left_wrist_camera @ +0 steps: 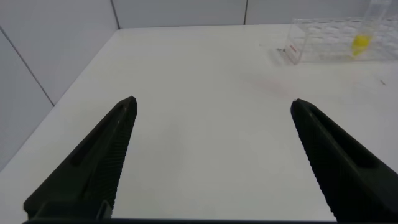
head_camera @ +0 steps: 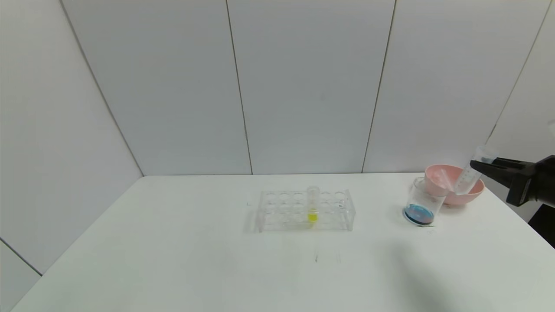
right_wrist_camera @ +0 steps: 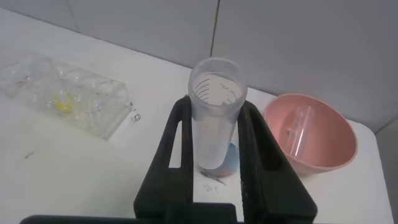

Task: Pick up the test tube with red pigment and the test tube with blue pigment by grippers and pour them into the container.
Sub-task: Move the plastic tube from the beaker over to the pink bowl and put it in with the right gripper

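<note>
Right gripper [head_camera: 477, 166] reaching in from beyond the pink bowl [head_camera: 470, 193], raised above the bowl's rim, black fingers pointed toward the bowl's far side and clamped around a clear, empty-looking tube [head_camera: 472, 172] tilted over the bowl. Left gripper [left_wrist_camera: 213, 112] well apart from the bowl, low over the bare surface [left_wrist_camera: 205, 74], fingers spread wide, nothing between them.

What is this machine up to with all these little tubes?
The right gripper is shut on a clear tube that looks empty, tilted near the container, which holds blue liquid with some red. Another tube lies in the pink bowl behind it. A yellow-liquid tube stands in the rack. The left gripper hovers open over the table, idle.
</note>
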`<action>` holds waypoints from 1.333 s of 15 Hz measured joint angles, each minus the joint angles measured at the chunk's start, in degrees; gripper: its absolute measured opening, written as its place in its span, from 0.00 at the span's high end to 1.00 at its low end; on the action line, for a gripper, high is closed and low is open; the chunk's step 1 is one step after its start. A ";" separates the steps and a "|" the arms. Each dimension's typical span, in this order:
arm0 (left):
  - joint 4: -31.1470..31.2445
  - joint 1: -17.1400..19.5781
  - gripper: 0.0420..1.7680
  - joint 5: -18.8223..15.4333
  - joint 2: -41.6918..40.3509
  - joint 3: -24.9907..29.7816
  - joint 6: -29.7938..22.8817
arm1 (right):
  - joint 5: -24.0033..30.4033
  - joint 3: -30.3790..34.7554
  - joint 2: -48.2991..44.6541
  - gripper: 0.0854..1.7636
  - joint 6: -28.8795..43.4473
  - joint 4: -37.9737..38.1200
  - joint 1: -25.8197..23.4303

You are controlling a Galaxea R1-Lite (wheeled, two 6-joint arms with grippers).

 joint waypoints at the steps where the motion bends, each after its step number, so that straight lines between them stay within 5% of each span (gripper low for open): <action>1: 0.00 0.00 0.00 0.00 0.00 0.00 0.00 | -0.24 1.27 -0.13 0.76 0.15 -0.43 -0.24; 6: 0.00 0.00 0.00 0.00 0.00 0.00 0.00 | -2.38 -1.37 3.74 0.76 0.37 -0.90 -1.93; 15: 0.02 0.00 0.00 0.00 0.00 0.00 0.00 | -12.09 -23.67 26.69 0.76 3.64 -1.17 -7.17; 20: 0.02 0.00 0.00 0.00 0.00 0.00 0.00 | -12.57 -27.78 32.74 0.76 3.72 -1.23 -7.56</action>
